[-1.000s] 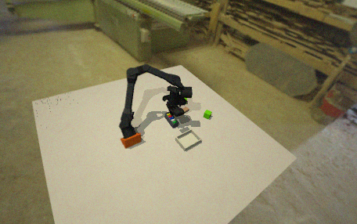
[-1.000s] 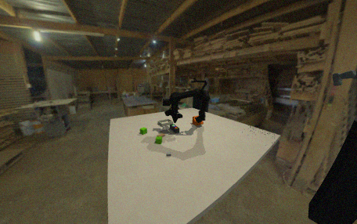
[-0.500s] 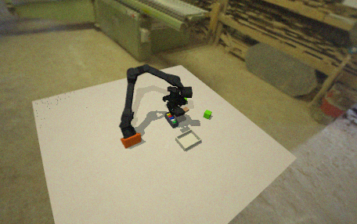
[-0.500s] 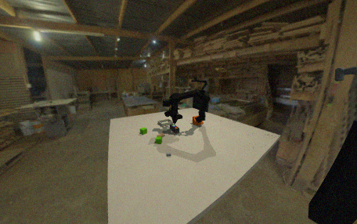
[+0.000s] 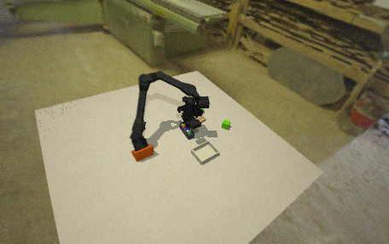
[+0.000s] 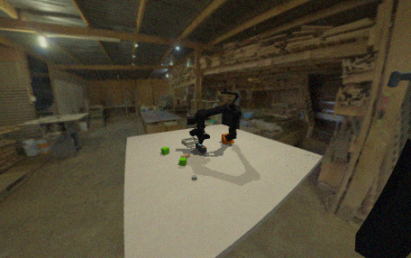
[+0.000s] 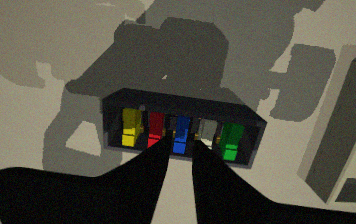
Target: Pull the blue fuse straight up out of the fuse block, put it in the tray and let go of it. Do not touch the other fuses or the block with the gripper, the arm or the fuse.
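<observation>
Two dark fingers filled the bottom of the wrist frame, held narrowly apart with nothing between them; the gripper point(image 7: 180, 152) gripped nothing. Just past their tips, at frame centre, the blue fuse point(image 7: 181, 134) sat seated in the fuse block point(image 7: 182, 102), third of five, in line with the gap. The red fuse point(image 7: 155, 129) and a pale fuse point(image 7: 207, 134) flanked it closely, each near a fingertip, so I judged a straight descent was needed. Its long axis looked upright. The top view showed the tray point(image 5: 205, 153), lower right of the block, and a green cube point(image 5: 226, 124) farther right; the fuse colours barely showed there.
</observation>
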`<state>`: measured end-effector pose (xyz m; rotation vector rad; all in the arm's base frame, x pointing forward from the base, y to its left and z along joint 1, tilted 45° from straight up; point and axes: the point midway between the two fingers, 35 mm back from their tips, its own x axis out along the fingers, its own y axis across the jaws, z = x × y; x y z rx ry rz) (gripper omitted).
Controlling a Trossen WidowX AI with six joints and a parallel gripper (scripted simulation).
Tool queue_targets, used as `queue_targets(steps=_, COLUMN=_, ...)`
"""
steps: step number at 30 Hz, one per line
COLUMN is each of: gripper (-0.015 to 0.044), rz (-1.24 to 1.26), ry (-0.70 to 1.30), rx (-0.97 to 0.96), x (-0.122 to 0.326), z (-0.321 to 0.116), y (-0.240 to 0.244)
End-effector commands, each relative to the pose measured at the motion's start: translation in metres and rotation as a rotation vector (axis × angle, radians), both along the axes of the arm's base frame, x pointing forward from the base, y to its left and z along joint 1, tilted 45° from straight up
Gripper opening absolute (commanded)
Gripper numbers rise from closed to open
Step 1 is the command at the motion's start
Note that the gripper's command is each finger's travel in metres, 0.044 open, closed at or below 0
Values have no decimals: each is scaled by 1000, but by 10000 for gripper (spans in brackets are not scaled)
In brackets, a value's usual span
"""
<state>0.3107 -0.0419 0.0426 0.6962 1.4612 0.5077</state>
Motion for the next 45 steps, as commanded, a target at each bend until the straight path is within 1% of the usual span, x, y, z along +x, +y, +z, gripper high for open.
queue_targets(steps=1, gripper=74, rz=0, ry=7, rx=8, x=-1, z=-4, y=5)
queue_targets(steps=40, gripper=74, rz=0, ry=7, rx=9, x=0, z=-12, y=14)
queue_targets(steps=45, gripper=40, rz=3, ry=4, rx=3, x=0, z=-12, y=12)
